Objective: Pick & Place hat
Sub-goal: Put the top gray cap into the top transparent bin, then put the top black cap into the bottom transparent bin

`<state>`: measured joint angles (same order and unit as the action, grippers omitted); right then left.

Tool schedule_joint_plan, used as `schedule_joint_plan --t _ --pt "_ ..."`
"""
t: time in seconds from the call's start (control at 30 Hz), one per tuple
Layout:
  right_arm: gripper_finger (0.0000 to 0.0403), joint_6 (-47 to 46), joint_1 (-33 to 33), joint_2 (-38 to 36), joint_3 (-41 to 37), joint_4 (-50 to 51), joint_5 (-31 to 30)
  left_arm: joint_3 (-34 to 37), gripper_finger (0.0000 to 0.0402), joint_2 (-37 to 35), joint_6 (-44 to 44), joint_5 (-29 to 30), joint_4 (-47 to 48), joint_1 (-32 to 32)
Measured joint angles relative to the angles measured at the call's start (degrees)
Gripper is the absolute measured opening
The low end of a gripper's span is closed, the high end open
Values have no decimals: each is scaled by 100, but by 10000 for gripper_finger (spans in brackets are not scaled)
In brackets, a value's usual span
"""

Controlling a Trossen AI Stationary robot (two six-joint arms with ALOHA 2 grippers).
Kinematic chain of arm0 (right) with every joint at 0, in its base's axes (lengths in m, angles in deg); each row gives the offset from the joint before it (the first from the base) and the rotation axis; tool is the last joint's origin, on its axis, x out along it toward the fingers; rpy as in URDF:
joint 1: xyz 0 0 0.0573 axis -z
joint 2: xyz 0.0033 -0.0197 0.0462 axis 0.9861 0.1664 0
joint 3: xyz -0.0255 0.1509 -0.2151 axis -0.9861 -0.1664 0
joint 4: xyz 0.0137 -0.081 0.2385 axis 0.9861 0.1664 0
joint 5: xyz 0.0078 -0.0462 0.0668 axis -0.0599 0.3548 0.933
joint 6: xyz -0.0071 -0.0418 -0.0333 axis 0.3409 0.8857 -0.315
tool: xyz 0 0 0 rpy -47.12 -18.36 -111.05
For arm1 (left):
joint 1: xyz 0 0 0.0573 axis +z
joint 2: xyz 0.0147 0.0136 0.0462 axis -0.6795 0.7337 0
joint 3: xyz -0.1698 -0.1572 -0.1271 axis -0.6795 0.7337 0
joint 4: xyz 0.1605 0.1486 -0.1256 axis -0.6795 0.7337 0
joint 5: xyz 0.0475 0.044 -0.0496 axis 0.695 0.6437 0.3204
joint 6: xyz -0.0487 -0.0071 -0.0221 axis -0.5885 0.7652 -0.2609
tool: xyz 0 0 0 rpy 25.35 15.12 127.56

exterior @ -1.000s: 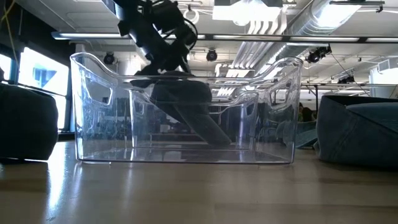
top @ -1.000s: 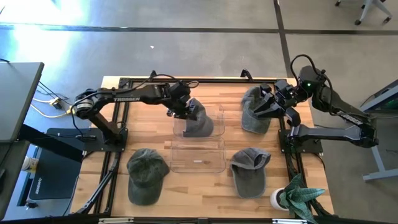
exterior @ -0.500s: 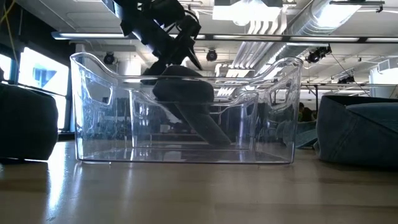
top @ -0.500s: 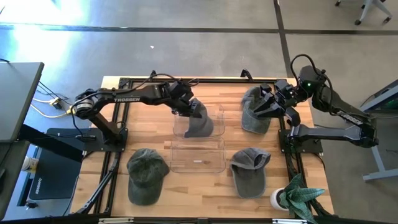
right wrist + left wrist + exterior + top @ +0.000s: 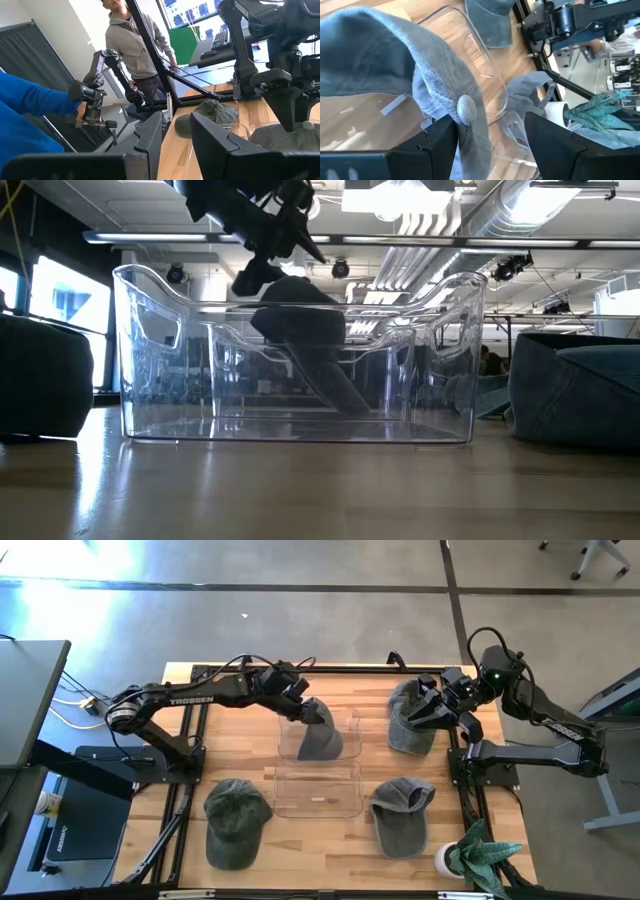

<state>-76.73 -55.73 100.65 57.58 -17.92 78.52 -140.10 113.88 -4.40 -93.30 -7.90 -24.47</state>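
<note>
Left pincer [image 5: 300,692], fingers spread, hovers just above the grey hat [image 5: 318,733] lying in the clear bin [image 5: 350,725].

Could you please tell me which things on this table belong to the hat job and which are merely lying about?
Part of the job:
- grey cap draped in the far clear plastic bin
- near clear plastic bin
- three other grey caps
- left gripper, open beside the draped cap
- right gripper, high above the far-right cap

Lying about:
- white pot with green plant
</note>
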Motion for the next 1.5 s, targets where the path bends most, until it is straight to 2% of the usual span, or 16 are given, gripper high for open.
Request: schedule_joint_plan --t 0.2,0.37,0.43,0.57,0.73,0.9,1.07,1.17,1.27,1.5 --pt "99 -28 0 0 0 2 0 0 220 -18 36 -122 88 -1" --pt "99 -40 0 0 0 68 0 -20 220 -420 316 -93 842 5" --pt "99 -37 0 2 0 150 -6 10 220 -635 363 72 1461 4" --pt "99 -1 1 2 0 510 -290 9 220 -1001 284 549 1961 -41" --pt "99 170 -81 94 -6 1087 -523 -1 220 -1373 431 1176 1630 -684" --pt "99 70 -485 120 -359 1266 -1396 -2 220 -1382 274 2489 1524 -1800" --pt "120 -437 -669 207 -707 1762 -2188 -6 220 -1219 -587 3551 1769 -2752" --pt "146 -643 -664 389 -656 2298 -2612 13 220 -1161 -952 3909 2056 -3130" --pt "172 -850 -599 658 -369 2948 -3186 -16 220 -1132 -978 4111 1943 -3307" --pt "203 -969 15 1466 429 4726 -4338 0 220 -1125 164 4258 1373 -3177"
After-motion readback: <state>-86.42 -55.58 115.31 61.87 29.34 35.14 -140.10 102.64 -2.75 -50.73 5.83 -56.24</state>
